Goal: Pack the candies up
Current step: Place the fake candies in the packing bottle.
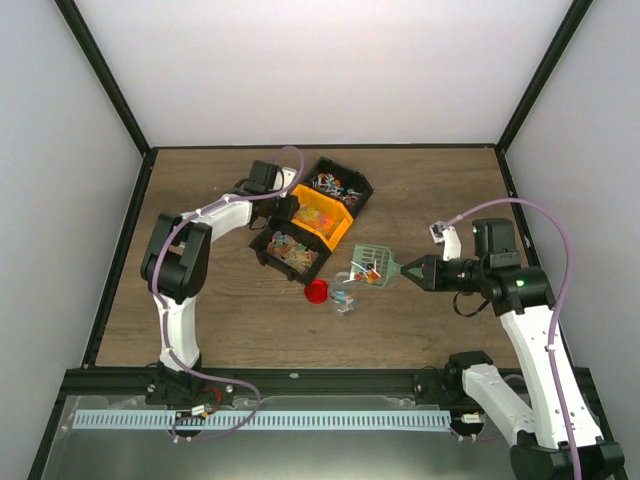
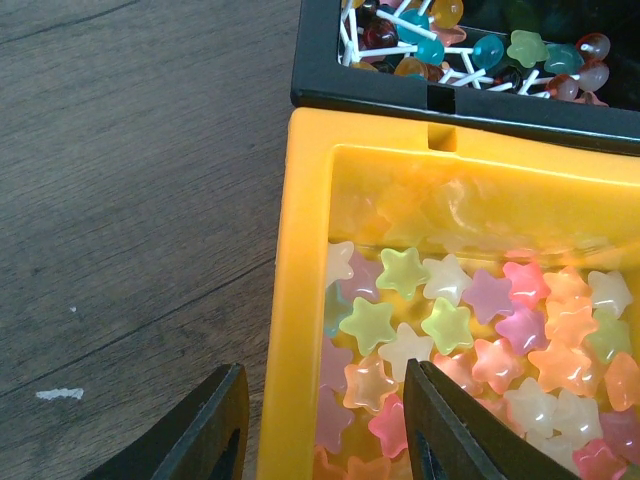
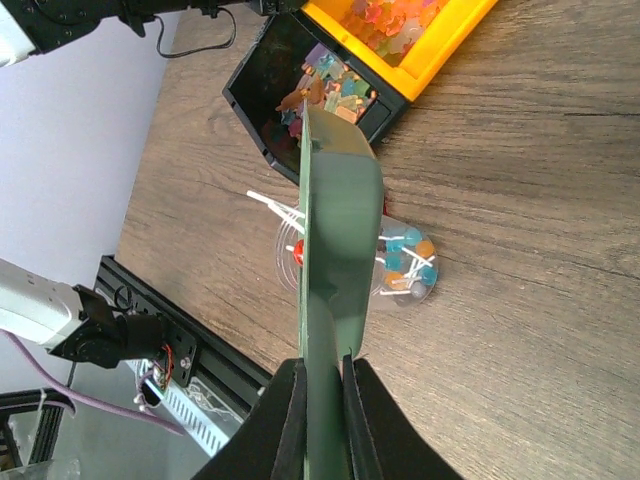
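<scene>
Star-shaped candies [image 2: 480, 320] fill a yellow bin [image 2: 300, 250]. Stick candies [image 2: 470, 50] lie in the black bin behind it. My left gripper [image 2: 322, 378] is open, its jaws astride the yellow bin's left wall; it also shows in the top view [image 1: 283, 200]. My right gripper [image 3: 322, 365] is shut on the handle of a green slotted scoop [image 3: 340, 210], held edge-on above a clear jar [image 3: 412, 268] lying on the table. Several stick candies [image 3: 405, 262] are in the jar. In the top view the scoop [image 1: 372, 265] carries a few candies over the jar [image 1: 345, 295].
A round red lid [image 1: 317, 291] lies left of the jar. Three bins stand in a diagonal row: a black one with stick candies [image 1: 338, 188], the yellow one [image 1: 318, 218], and a black one with mixed sweets [image 1: 290, 250]. Black frame rails border the table.
</scene>
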`<state>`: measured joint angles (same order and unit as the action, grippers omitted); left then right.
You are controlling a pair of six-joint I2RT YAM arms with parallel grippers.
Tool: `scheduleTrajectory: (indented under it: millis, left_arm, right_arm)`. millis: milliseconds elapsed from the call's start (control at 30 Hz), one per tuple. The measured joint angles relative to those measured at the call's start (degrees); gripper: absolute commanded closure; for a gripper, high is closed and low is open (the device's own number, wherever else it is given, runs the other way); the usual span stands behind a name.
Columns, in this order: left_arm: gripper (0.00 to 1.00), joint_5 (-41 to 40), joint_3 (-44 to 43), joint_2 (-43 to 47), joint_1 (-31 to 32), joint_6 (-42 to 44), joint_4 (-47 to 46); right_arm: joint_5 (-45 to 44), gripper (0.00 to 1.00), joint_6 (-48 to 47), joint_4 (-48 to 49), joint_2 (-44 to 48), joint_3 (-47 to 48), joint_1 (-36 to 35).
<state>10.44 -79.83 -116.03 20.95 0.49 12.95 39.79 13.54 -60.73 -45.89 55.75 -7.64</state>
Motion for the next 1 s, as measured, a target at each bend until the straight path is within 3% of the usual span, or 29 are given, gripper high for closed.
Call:
scheduleTrajectory:
  millis: [1000]
  left_arm:
    - [0.56, 0.0, 0.0, -0.1, 0.0, -0.1, 0.0]
  right_arm:
    - [-4.4, 0.99, -0.9, -2.9, -2.2, 3.0, -4.6]
